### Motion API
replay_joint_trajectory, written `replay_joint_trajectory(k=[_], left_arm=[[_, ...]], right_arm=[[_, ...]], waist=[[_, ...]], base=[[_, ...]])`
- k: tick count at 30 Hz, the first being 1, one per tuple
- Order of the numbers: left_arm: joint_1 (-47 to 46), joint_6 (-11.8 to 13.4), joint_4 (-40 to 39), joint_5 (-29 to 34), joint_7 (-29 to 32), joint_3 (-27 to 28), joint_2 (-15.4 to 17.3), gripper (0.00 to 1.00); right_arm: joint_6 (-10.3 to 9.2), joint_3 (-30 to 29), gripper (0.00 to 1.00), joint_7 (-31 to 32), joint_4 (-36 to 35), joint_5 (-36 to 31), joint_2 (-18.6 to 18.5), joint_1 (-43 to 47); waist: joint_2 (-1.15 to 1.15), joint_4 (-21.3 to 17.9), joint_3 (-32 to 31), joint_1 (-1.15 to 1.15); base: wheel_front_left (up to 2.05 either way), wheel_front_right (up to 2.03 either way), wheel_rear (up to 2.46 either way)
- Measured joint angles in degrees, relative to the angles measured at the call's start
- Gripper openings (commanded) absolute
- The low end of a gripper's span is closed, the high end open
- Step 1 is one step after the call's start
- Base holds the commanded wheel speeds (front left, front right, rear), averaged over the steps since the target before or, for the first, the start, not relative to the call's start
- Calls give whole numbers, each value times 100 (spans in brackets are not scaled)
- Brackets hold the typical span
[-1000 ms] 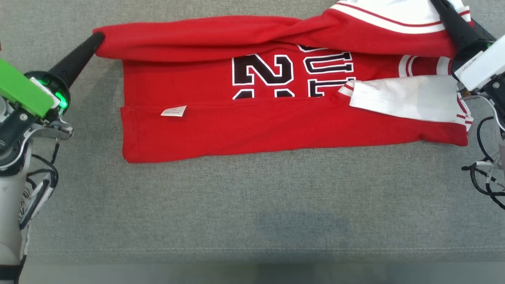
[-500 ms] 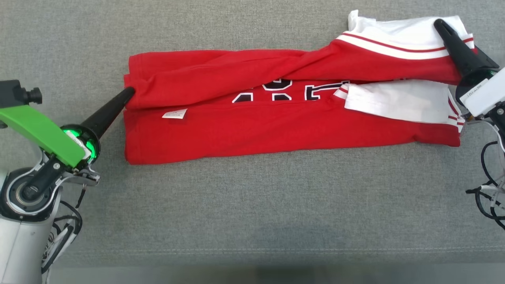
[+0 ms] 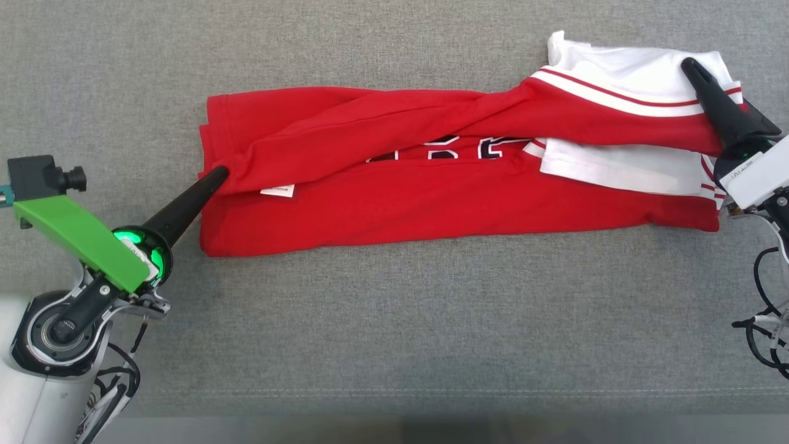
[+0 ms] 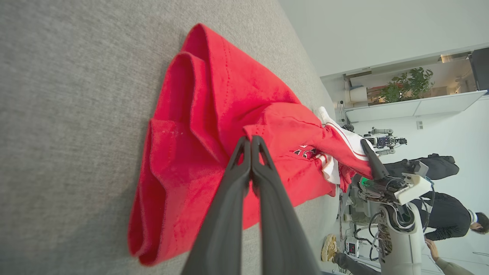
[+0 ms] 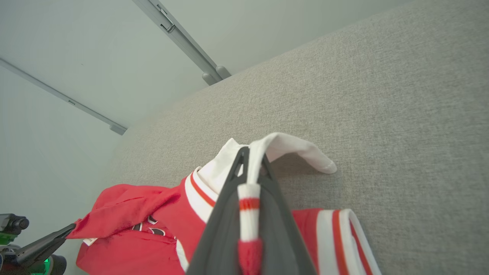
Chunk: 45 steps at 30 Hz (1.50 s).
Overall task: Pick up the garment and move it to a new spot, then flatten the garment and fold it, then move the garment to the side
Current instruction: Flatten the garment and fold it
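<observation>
1 red garment (image 3: 400, 209) spans between my 2 grippers: left gripper (image 3: 217, 176) clamped on its red edge, right gripper (image 3: 689, 65) clamped on its white end.

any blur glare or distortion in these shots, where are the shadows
Head view: soft even light, sharp, no glare on the red jersey. Left wrist view: wide-angle stretch, room behind turned sideways; left gripper looms large near the lens. Right wrist view: the white sleeve casts a soft shadow on the grey fabric surface.
</observation>
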Motion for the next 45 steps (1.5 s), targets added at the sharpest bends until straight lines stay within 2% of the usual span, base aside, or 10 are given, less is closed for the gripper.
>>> replay_joint_trajectory(k=[10,12,15,16,17,18,40,41,44,45], left_arm=[[240,-1,44,87,-111,-7,60,0],[273,-1,41,99,-119,-21,59,0],[300,-1,26,104,-140,-25,60,19],[308,-1,23,119,-142,-25,60,50],[315,-1,23,140,-156,-25,60,87],[322,-1,24,166,-192,-25,60,100],[325,7,-253,303,-299,-358,-261,100],[325,7,-263,304,-299,-379,-282,100],[326,7,-298,304,-299,-394,-309,100],[326,7,-305,305,-300,-394,-311,100]], right_arm=[[4,66,1,-90,60,-158,-34,366],[-4,78,28,-89,81,-159,-40,410],[-40,96,66,-91,107,-202,-38,425],[-59,80,100,-100,120,-221,-35,425],[-104,57,100,-103,143,-220,-20,424],[-149,31,100,-129,165,-210,14,424],[-650,-198,100,-44,604,-148,59,-104],[-653,-201,91,-29,644,-148,58,-138],[-656,-194,22,-1,684,-148,57,-196],[-656,-186,10,26,697,-148,56,-215]], waist=[[0,45,-77,0],[0,65,-97,0],[0,81,-115,0],[0,84,-121,0],[0,88,-127,0],[0,91,-135,0],[0,455,-83,0],[0,482,-79,0],[0,561,-66,0],[0,585,-60,0]], base=[[0,0,0],[0,0,0],[0,0,0],[0,0,0],[0,0,0],[0,0,0],[0,0,0],[0,0,0],[0,0,0],[0,0,0]])
